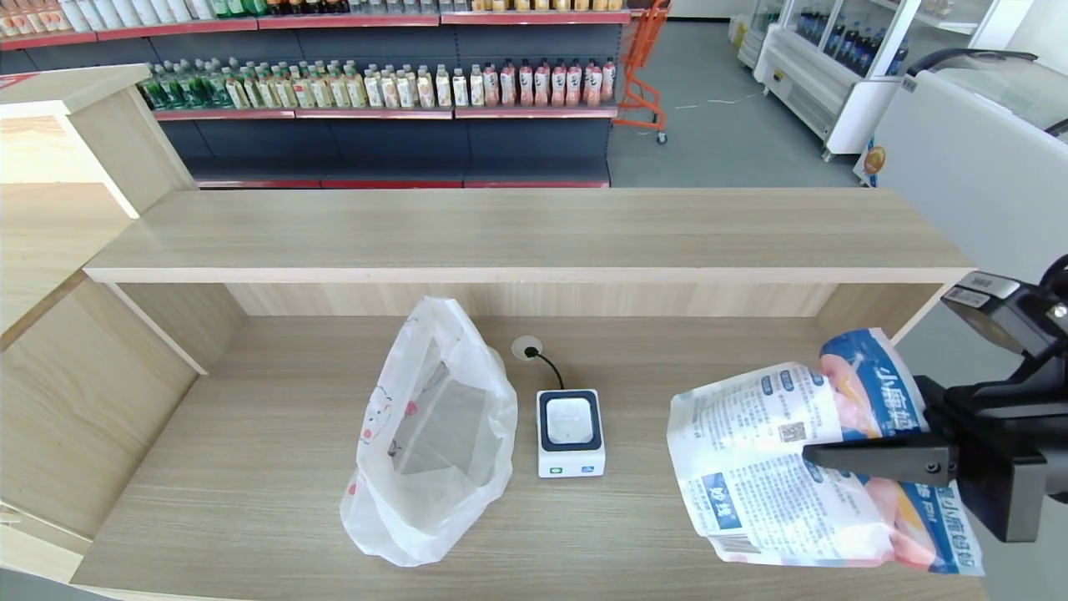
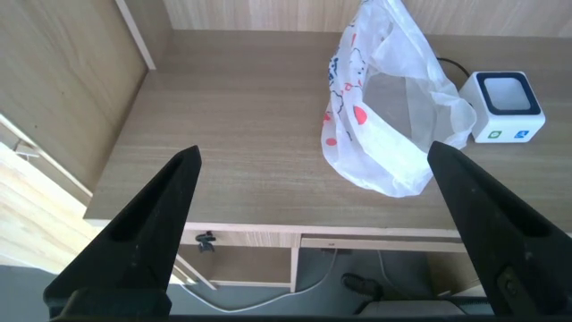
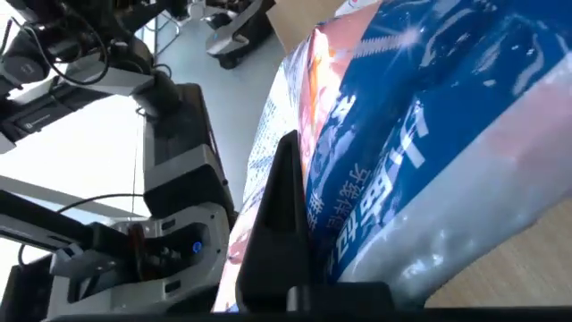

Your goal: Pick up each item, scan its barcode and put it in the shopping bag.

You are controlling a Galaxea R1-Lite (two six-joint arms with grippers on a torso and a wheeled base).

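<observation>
We hold the snack packet (image 1: 751,442) above the counter's (image 1: 250,467) near right corner. The right gripper (image 1: 834,457) pinches one side, leaving the printed back free for scanning. The scanner (image 1: 570,431) sits mid-counter, window up. Just beside it, the shopping bag (image 1: 434,434) gapes open, ready to receive. Our left gripper (image 2: 313,152), fingers spread wide, hangs empty over the near edge.

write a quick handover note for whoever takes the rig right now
Left gripper: open, empty, at the counter's front left.
Right gripper: shut on the blue and white packet, held in the air right of the scanner.
Done: packet picked up.
To do: pass it over the scanner, then put it in the shopping bag, which stands open left of the scanner.
</observation>
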